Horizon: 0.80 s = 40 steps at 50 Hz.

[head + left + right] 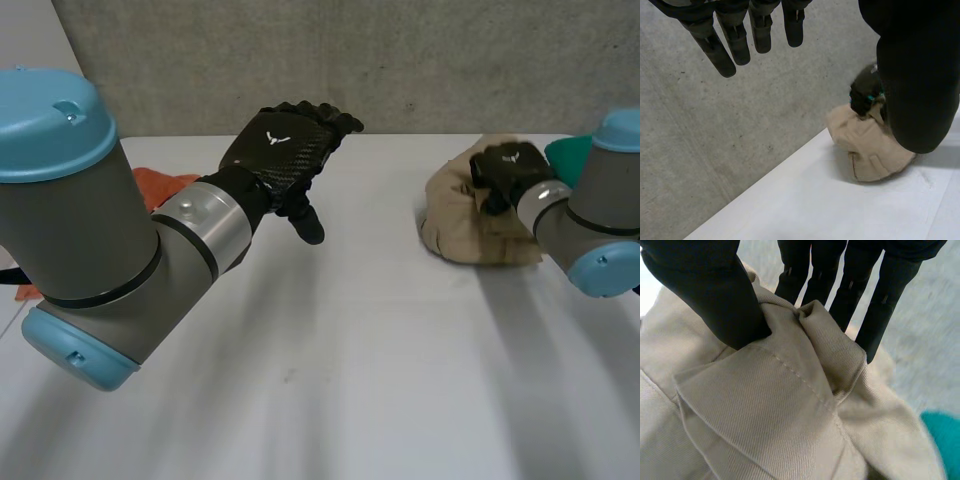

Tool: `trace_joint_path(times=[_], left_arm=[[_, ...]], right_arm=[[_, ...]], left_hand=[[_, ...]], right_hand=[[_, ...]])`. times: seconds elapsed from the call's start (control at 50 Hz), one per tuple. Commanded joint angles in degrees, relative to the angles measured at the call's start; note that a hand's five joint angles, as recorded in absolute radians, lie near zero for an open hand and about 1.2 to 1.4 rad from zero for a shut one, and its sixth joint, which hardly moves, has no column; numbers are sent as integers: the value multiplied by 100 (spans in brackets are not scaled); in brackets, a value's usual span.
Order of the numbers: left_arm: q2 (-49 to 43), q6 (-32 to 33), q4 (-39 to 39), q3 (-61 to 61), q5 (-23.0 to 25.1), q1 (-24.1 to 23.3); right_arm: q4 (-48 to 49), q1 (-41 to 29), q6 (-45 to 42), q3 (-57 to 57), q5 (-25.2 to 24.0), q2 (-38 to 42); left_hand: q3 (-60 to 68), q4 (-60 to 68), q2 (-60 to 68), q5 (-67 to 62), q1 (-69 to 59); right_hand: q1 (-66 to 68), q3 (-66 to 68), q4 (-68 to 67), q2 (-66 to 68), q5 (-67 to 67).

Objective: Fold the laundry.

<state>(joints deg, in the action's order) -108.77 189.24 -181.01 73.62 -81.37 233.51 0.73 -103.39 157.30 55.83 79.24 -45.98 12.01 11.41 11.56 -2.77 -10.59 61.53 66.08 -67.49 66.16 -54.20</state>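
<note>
Now, with my right hand pinching a ridge of the beige garment at its fingertips, I should lift slowly and bring my straight-fingered, empty left hand alongside.

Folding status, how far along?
Nothing looks folded: the beige garment sits in a crumpled heap on the table. In hand: the right hand pinches a fold of it; the left hand hovers open, holding nothing. Left: spreading and folding it, then the orange cloth and teal cloth.
</note>
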Motion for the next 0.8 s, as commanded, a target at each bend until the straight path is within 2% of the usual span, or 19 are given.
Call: trace_joint_path(times=[0.02, 0.1, 0.22, 0.3, 0.44, 0.46, 0.5, 0.62, 0.8], left_arm=[[93, -10, -13, -14, 7, 168], [251, -18, -13, -23, 7, 344], [865, -18, -145, 65, -168, 721], [1348, -36, -285, 196, -204, 958], [1421, -36, -339, 311, 6, 1082], [1351, -36, -321, 320, 33, 1082], [1132, -27, -234, 337, 68, 1065], [499, 60, 371, 355, -10, 924], [-521, 236, 1024, 250, -467, 661]], right_arm=[[436, -436, 380, 534, -611, -1465], [507, -674, 977, 543, -770, -1826], [130, -902, 1952, 595, -612, -2090], [-124, -946, 2331, 727, -498, -1977], [-1179, -1236, 2157, 789, -796, -1362], [-1476, -1228, 2008, 772, -849, -1274], [-1794, -1106, 1728, 754, -788, -1317], [-1971, -736, 857, 973, -489, -1887], [-1884, -463, -5, 2027, -497, -2723]], left_hand=[[-201, -141, -156, 277, 59], [-201, -141, -156, 277, 59], [-201, -141, -156, 277, 59], [-201, -141, -156, 277, 59], [-201, -141, -156, 277, 59], [-201, -141, -156, 277, 59], [-201, -141, -156, 277, 59], [-201, -141, -156, 277, 59], [-201, -141, -156, 277, 59]], right_hand=[[1847, 1392, -1251, 1384, -1580], [1847, 1392, -1251, 1384, -1580], [1847, 1392, -1251, 1384, -1580], [1847, 1392, -1251, 1384, -1580], [1829, 1373, -1232, 1365, -1561], [-1269, -1725, 1866, -1732, 1537], [-5153, -5608, 5749, -5616, 5420], [-5153, -5608, 5749, -5616, 5420], [-5153, -5608, 5749, -5616, 5420]])
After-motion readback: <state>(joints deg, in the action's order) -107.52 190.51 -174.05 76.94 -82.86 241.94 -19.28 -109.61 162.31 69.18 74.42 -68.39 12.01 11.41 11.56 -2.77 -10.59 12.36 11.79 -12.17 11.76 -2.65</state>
